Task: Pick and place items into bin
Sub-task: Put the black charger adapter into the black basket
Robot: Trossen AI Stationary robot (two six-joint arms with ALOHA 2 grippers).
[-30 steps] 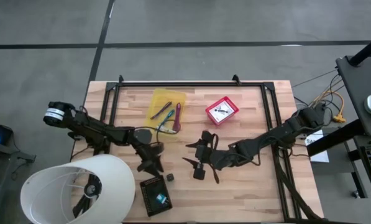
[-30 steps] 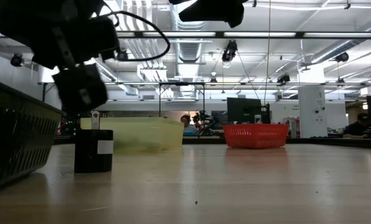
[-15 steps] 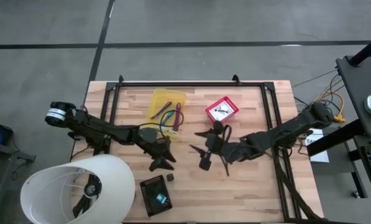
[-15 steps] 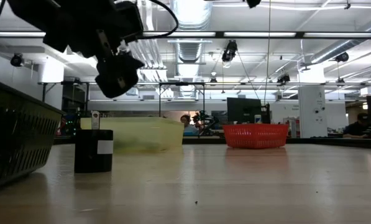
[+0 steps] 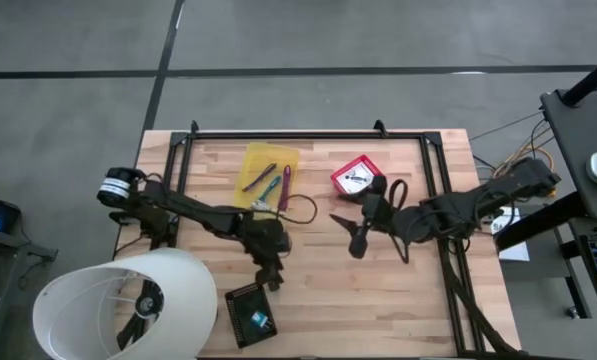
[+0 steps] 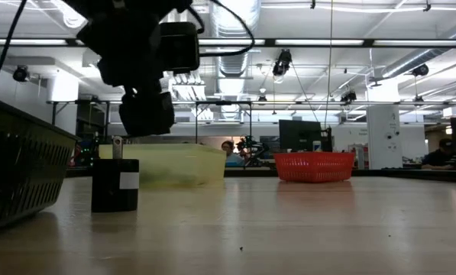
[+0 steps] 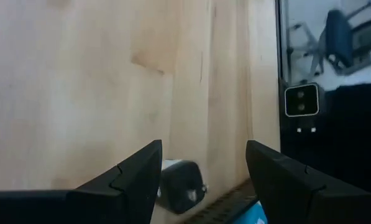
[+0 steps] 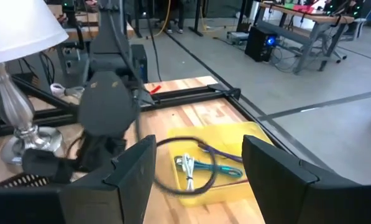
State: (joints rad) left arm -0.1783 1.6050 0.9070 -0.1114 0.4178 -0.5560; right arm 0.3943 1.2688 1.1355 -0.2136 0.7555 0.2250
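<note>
A small dark cube (image 5: pixel 275 286) with a white label stands by its base on the wooden table (image 5: pixel 398 300), just beyond the black bin (image 5: pixel 250 312). My left gripper (image 5: pixel 270 272) hovers open right over it. In the left wrist view the cube (image 7: pixel 180 193) shows ahead between the open gripper (image 7: pixel 204 149); in the low view the gripper (image 6: pixel 145 114) hangs above the cube (image 6: pixel 114 185). My right gripper (image 5: pixel 350 235) is open and empty near the table's middle, beside the red basket (image 5: pixel 356 178) that holds white packets. Magenta and teal sticks and a purple cord lie in the yellow tray (image 5: pixel 268 175).
A white lamp shade (image 5: pixel 128 305) covers the near left corner beside the bin. A black frame (image 5: pixel 308 135) runs along the table's far edge and down its sides. A dark cable loop (image 5: pixel 296 210) hangs off my left arm by the yellow tray. Bare wood lies near and right.
My left gripper has swung toward the table's right and come over the dark cube. My right gripper has drawn back toward the right and far side, ending beside the red basket. The cube has stayed where it was.
</note>
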